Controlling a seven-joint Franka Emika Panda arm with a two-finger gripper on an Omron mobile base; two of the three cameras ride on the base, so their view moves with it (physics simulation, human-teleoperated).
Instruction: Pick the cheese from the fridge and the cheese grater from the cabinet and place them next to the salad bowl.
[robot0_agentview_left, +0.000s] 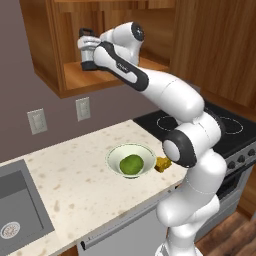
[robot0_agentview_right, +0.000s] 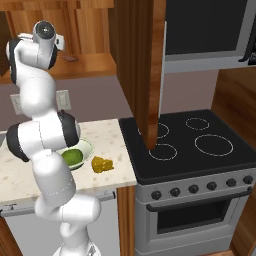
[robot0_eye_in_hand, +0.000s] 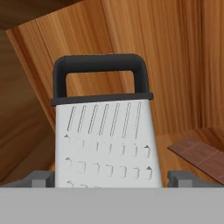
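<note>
Two dark fingertips, one (robot0_eye_in_hand: 41, 178) at the lower left and the other at the lower right of the hand view, stand on either side of the cheese grater (robot0_eye_in_hand: 105, 135), spread as wide as they go and clear of its metal sides. The gripper (robot0_eye_in_hand: 109, 180) is fully open and holds nothing; whether the tips brush the grater cannot be told. The grater stands upright on the plank shelf of the cabinet (robot0_agentview_left: 50, 45), its black loop handle on top and its perforated face toward the hand. From the left base view, the white arm reaches up and to the left into the open wooden cabinet, where the grater (robot0_agentview_left: 87, 50) shows just past the hand, the gripper (robot0_agentview_left: 92, 52) at the level of its body. Below, on the speckled counter (robot0_agentview_left: 75, 175), the salad bowl (robot0_agentview_left: 116, 152) holds a round green item (robot0_agentview_left: 132, 165). The cheese (robot0_agentview_left: 162, 164) lies just beside the bowl's rim, on the side toward the black stove (robot0_agentview_right: 200, 145). In the right base view, the cheese (robot0_agentview_right: 101, 164) again sits next to the bowl (robot0_agentview_right: 86, 146). A steel sink (robot0_agentview_left: 17, 205) is set in the counter's far left.
</note>
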